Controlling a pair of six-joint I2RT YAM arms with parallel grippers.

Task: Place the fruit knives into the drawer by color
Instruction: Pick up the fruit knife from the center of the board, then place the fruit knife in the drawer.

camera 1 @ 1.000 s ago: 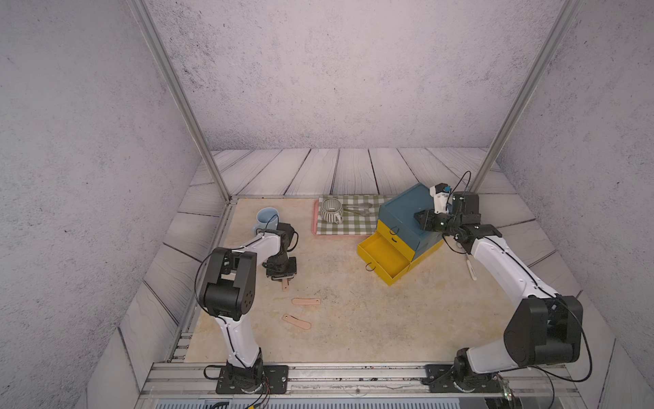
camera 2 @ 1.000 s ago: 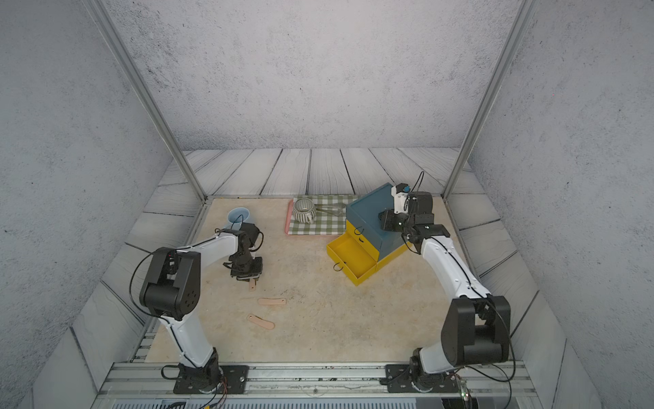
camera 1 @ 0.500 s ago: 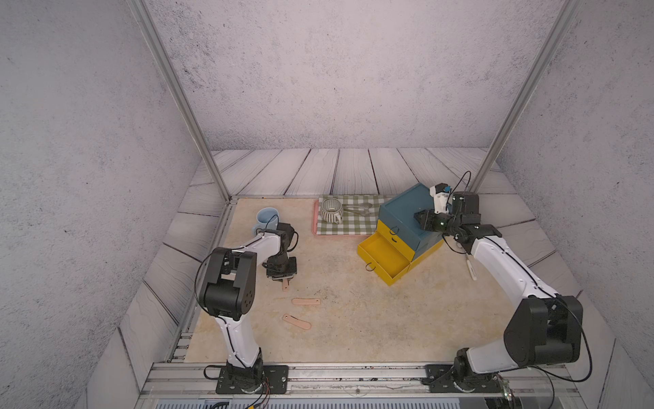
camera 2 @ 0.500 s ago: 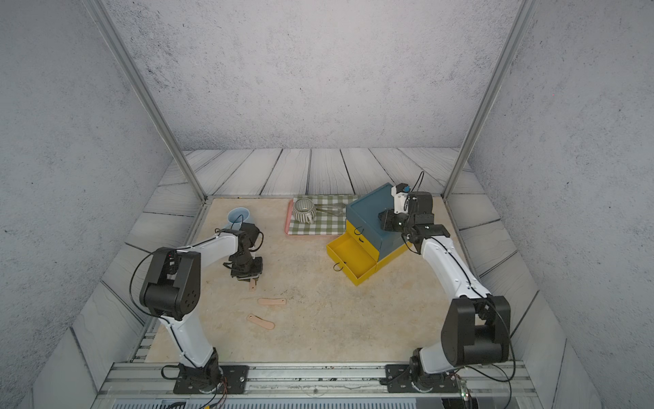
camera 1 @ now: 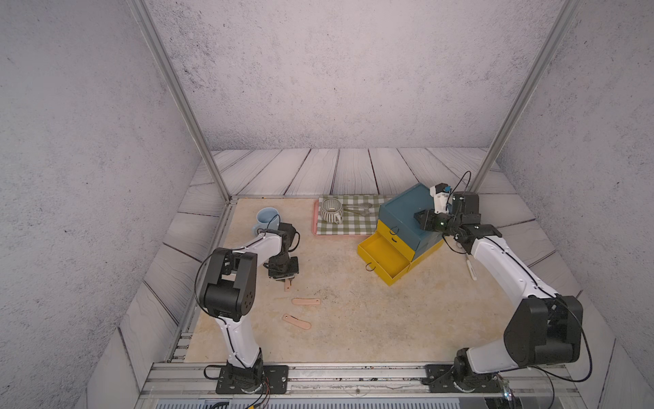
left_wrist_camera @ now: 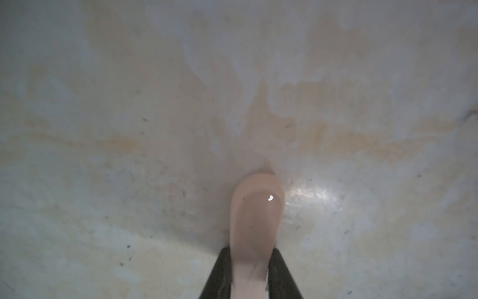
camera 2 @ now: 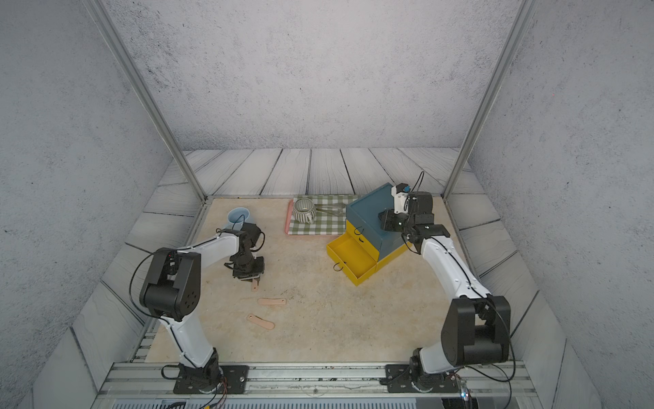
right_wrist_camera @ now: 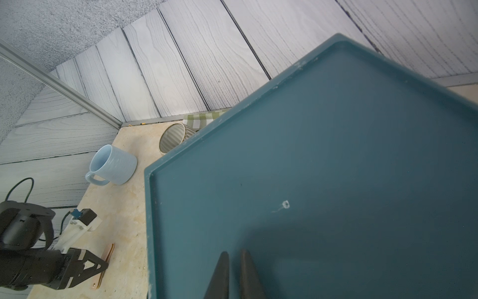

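Note:
A salmon pink fruit knife (left_wrist_camera: 254,220) sits between the fingers of my left gripper (left_wrist_camera: 249,251), which is shut on it low over the table (camera 1: 287,285). Two more pink fruit knives (camera 1: 306,301) (camera 1: 296,321) lie flat nearer the front, also seen in a top view (camera 2: 271,301) (camera 2: 260,322). The drawer chest (camera 1: 403,216) stands at the back right with its bottom yellow drawer (camera 1: 384,255) pulled out; its inside shows only yellow. My right gripper (right_wrist_camera: 234,255) rests shut and empty over the chest's teal top (right_wrist_camera: 336,168).
A pale blue mug (camera 1: 267,217) stands behind my left arm. A pink tray (camera 1: 314,221) holds a green checkered cloth, a striped cup (camera 1: 331,210) and metal cutlery (camera 1: 357,209). A thin white stick (camera 1: 470,269) lies right of the chest.
My left jaws have narrowed onto the pink knife. Neither arm has visibly shifted.

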